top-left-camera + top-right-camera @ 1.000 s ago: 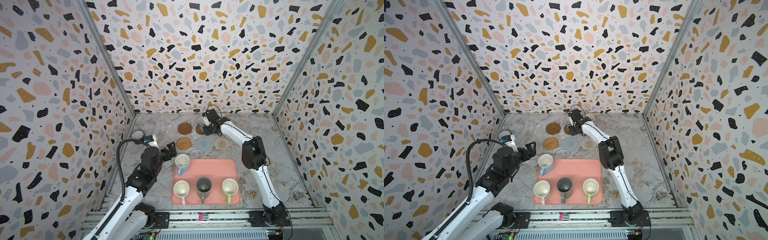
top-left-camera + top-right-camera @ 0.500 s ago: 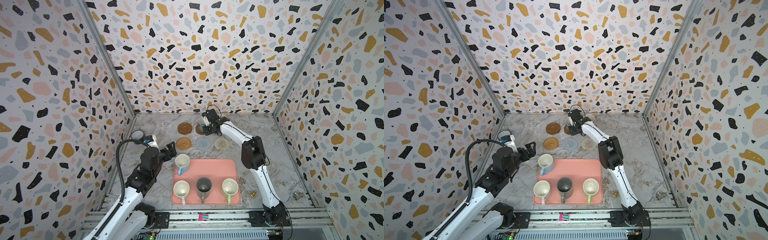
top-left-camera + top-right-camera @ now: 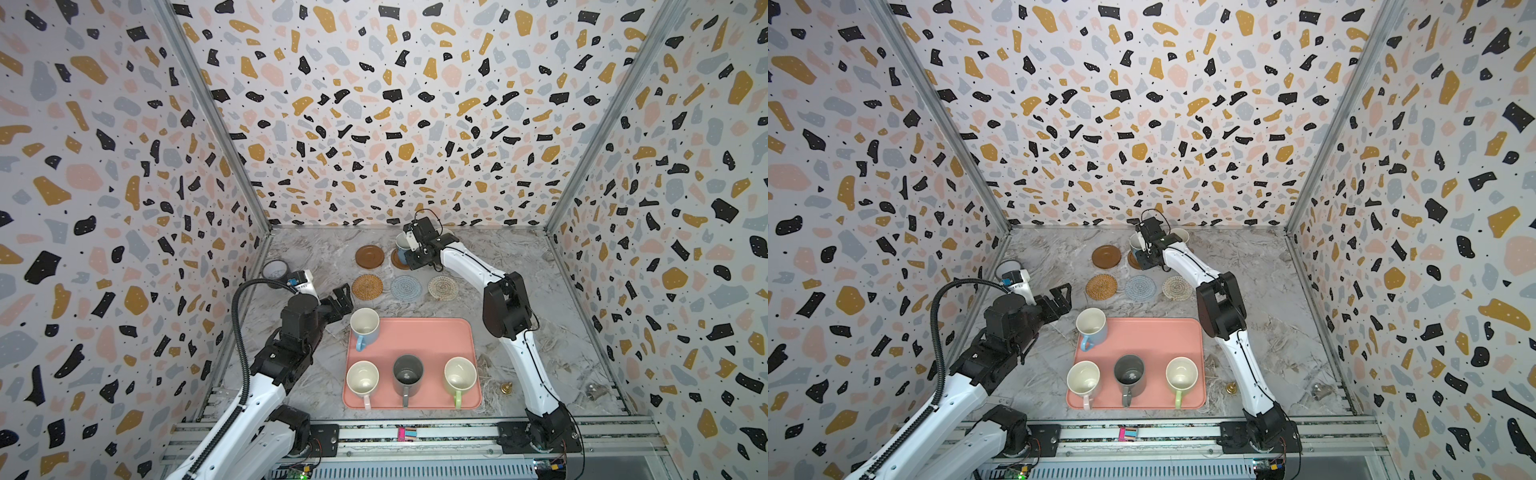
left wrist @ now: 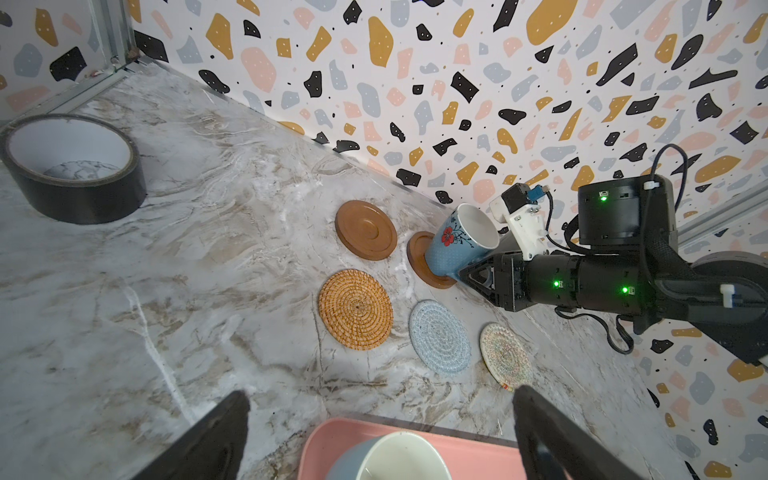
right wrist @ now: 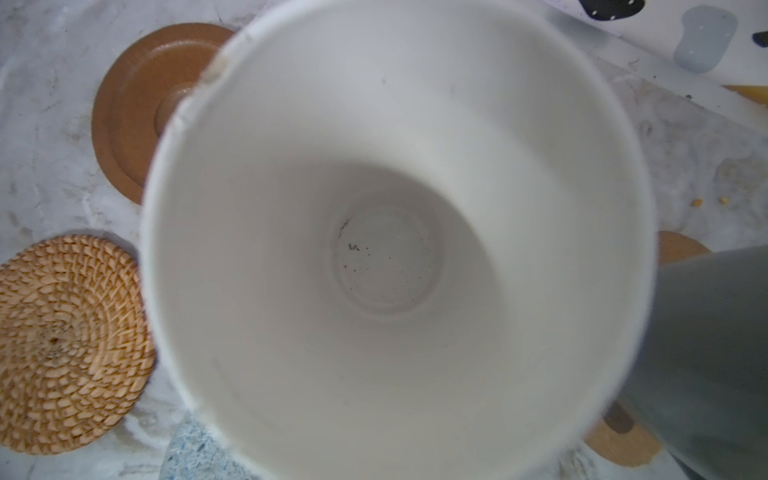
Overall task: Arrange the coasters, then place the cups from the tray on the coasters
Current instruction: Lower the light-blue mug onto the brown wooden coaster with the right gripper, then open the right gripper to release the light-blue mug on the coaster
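Cup placement in hand: blue floral mug point(image 4: 455, 243) stands on a brown wooden coaster point(image 4: 419, 258) beyond the tray point(image 3: 436, 340), right claw point(image 4: 469, 272) at its side, grip not discernible, next move likely release and clean withdrawal; left claw point(image 4: 378, 403), spread wide and empty, hovers by the tray's light blue mug point(image 3: 365, 326).

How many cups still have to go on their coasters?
One cup stands at the back behind the right arm. The flowered blue cup is on a brown coaster, right pincer at it. Left: the light blue, pink-handled, dark grey and green cups on the tray, four coasters bare.
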